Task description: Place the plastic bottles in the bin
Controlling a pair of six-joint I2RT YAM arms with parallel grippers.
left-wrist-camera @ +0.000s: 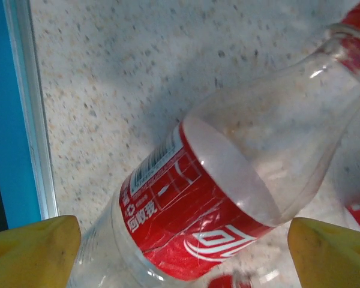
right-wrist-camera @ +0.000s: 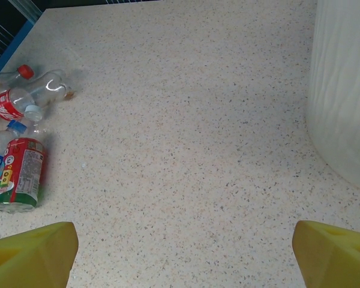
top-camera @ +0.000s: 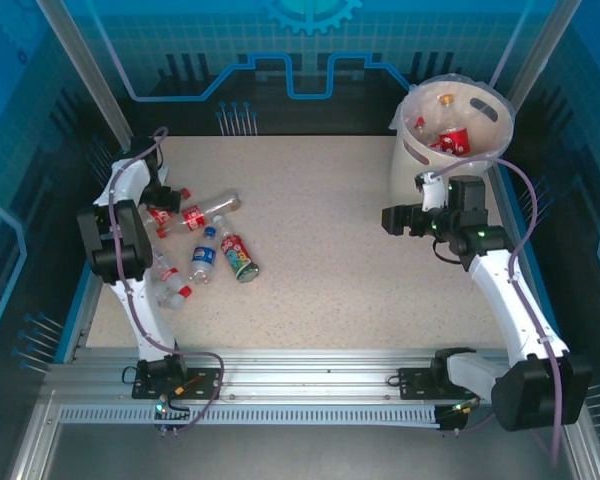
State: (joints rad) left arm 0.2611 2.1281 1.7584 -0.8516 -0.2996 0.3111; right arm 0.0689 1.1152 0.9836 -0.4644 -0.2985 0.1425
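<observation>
Straddling a red-labelled bottle [left-wrist-camera: 186, 210], the left gripper [left-wrist-camera: 180, 252] has its 2 yellow fingertips [left-wrist-camera: 30, 252] spread wide, 1 on each side of the bottle's body. Whether either pad touches the plastic cannot be told, and the bottle lies tilted on the speckled table [left-wrist-camera: 138, 72], its neck toward the upper right of the wrist view. From above, the left gripper [top-camera: 162, 200] sits low at the far left of the table [top-camera: 320, 200], at the top of a loose cluster of bottles [top-camera: 195, 250]. This cluster includes a blue-capped bottle [top-camera: 202, 256] and, just beside it, a colourful-labelled bottle [top-camera: 240, 258], all lying on their sides. The right gripper [top-camera: 395, 220] hangs well apart from them on the right, its fingers wide and holding nothing, with bare table [right-wrist-camera: 186, 150] beneath them in its wrist view. Just behind that gripper stands the bin [top-camera: 410, 165], upright at the far right corner, its white wall [right-wrist-camera: 342, 90] close by. Inside it lie several red-labelled bottles [top-camera: 450, 138].
</observation>
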